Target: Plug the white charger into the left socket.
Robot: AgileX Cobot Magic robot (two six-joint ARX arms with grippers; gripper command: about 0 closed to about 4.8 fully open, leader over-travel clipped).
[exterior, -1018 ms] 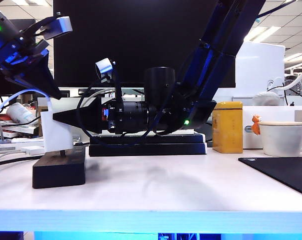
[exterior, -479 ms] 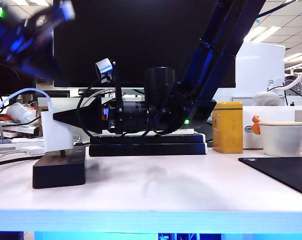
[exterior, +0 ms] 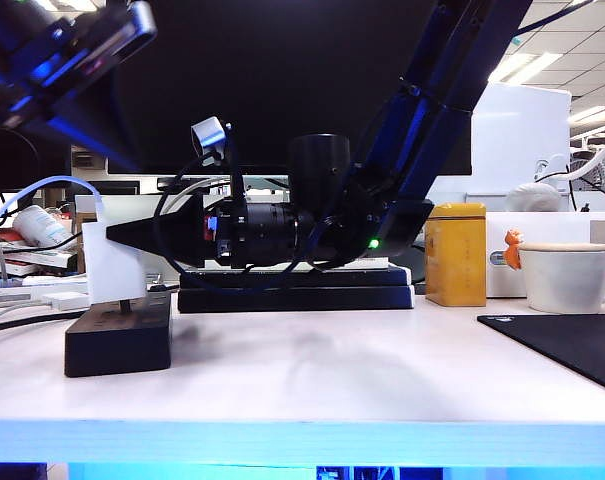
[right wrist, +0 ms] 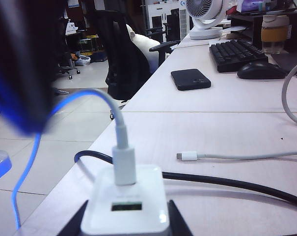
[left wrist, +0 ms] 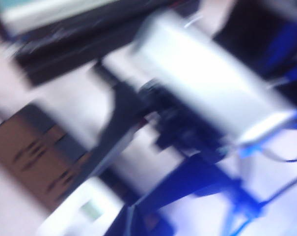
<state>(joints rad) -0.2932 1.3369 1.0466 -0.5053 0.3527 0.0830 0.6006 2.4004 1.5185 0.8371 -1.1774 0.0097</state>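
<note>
**Q:** Gripper positions and states: how are they shown?

**A:** Left gripper [exterior: 92, 130] is seen blurred at the upper left of the exterior view, raised well above the long matte black box-shaped power strip [exterior: 119, 337]; its jaws are closed and nothing is held between them. The right gripper [exterior: 132, 236] is presented level, its dark tapered fingers [right wrist: 175, 223] set on either side of the small glossy white rectangular charger [exterior: 112, 262]. The jaws are held partly apart at the width of the white block, and the block is clasped between them.

**Q:** Where is the charger located?

**A:** It is shown standing upright on the top face of the power strip, at the strip's far end in the exterior view, by the left edge of the pale table [exterior: 312, 380]. Its prongs show in the gap above the strip, but the exact socket cannot be told. A thin white cable [right wrist: 101, 98] is seen rising from a connector in the charger [right wrist: 124, 209] and arching away. In the left wrist view, heavily blurred, the strip [left wrist: 35, 157] and the charger [left wrist: 87, 211] are made out below.

**Q:** What else is depicted?

**A:** A yellow tin [exterior: 456, 253] and a white mug [exterior: 567, 277] are placed well apart from the strip, to the right.
</note>
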